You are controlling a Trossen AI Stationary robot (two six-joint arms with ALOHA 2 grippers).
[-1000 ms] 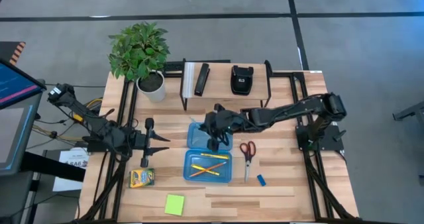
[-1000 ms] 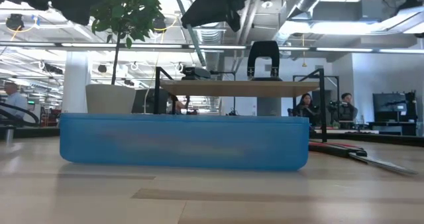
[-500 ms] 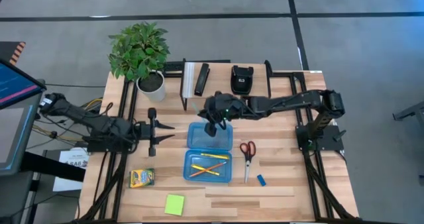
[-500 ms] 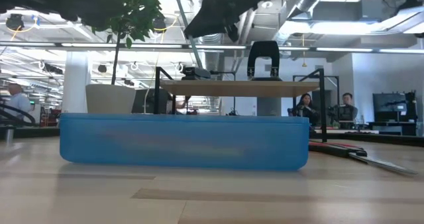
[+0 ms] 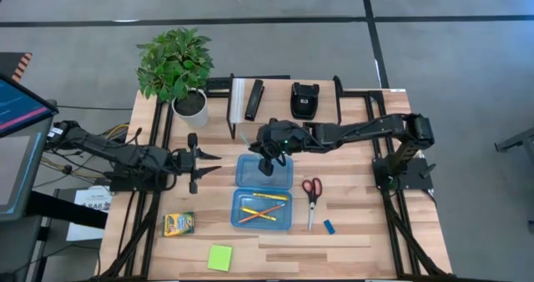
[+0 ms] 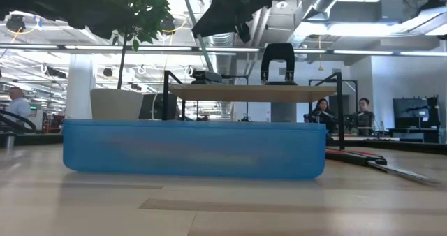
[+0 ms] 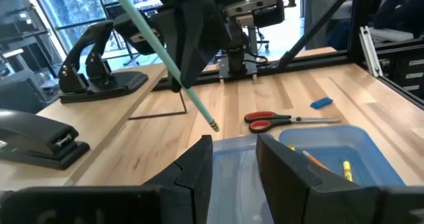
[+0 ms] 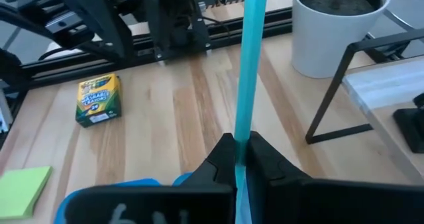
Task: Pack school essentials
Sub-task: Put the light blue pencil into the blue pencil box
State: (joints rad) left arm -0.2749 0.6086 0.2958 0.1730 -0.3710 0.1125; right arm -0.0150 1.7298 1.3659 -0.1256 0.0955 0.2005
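Right wrist view: pen [image 8: 250, 65] between right pincer [image 8: 242, 159] fingers

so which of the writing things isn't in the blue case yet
The light-blue pen, pinched in the right pincer above the case's lid half. The orange and yellow pencils already lie inside the blue case.

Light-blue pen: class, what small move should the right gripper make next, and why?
Probably carry the pen toward the table's front and lower it into the case's tray beside the pencils. The right gripper, shut on the pen, hovers over the case's empty half, while the pencils lie in the tray.
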